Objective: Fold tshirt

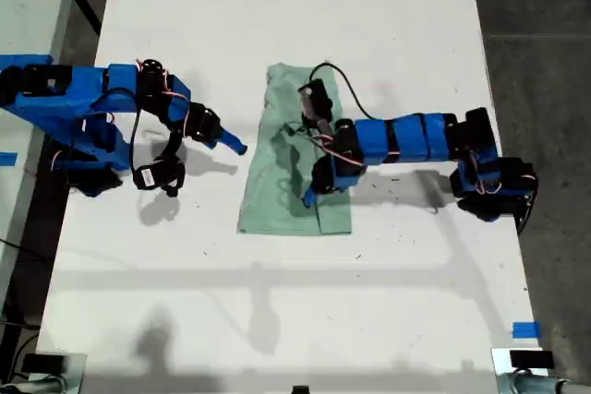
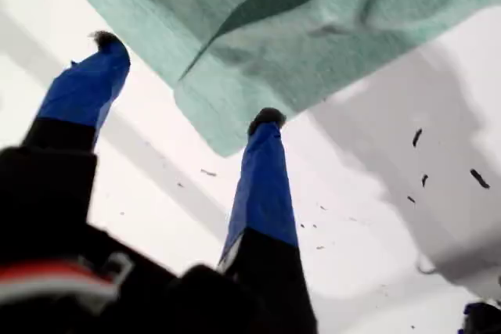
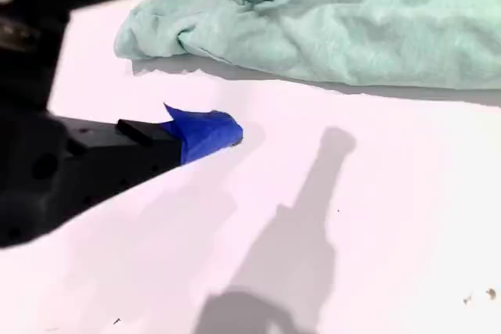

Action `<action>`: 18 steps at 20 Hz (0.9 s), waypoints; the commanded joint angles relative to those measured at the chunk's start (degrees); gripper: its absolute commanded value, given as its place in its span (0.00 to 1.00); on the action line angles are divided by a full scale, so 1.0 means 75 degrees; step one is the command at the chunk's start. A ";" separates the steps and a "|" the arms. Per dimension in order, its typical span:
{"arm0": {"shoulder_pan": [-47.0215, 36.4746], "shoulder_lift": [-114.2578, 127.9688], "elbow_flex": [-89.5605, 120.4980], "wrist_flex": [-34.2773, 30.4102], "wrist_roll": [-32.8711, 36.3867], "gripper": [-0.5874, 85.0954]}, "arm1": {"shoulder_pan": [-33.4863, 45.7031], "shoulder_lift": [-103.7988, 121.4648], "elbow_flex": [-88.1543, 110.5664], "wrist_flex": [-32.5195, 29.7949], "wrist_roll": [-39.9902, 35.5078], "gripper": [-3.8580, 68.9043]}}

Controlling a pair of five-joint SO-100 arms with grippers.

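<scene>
Lying flat near the middle of the white table (image 1: 277,311) in the exterior view, the tshirt (image 1: 280,113) forms a long narrow strip running from far to near. My first gripper (image 1: 309,196) reaches in from the exterior view's right and hangs over the near half of the cloth. My second gripper (image 1: 233,145) sits over bare table just beside the strip's edge on the exterior view's left.

The first wrist view shows my first gripper (image 2: 186,80) released, its blue fingers spread with nothing between them and a corner of the tshirt (image 2: 313,44) just beyond the tips.

The second wrist view shows my second gripper (image 3: 249,48) also spread wide and empty, with the rumpled edge of the tshirt (image 3: 352,29) close ahead.
</scene>
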 commanded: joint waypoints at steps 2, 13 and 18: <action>0.0539 -0.0234 -0.0961 0.0094 -0.0328 0.35 | 0.0246 0.2297 0.0809 0.0234 -0.0352 0.49; 0.1535 -0.5027 -0.4336 0.0070 -0.0727 0.36 | 0.0469 0.3422 0.2367 0.0211 -0.0281 0.45; 0.1406 -0.6234 -0.4816 0.0609 -0.1383 0.01 | 0.0410 0.3480 0.2672 0.0176 -0.0176 0.45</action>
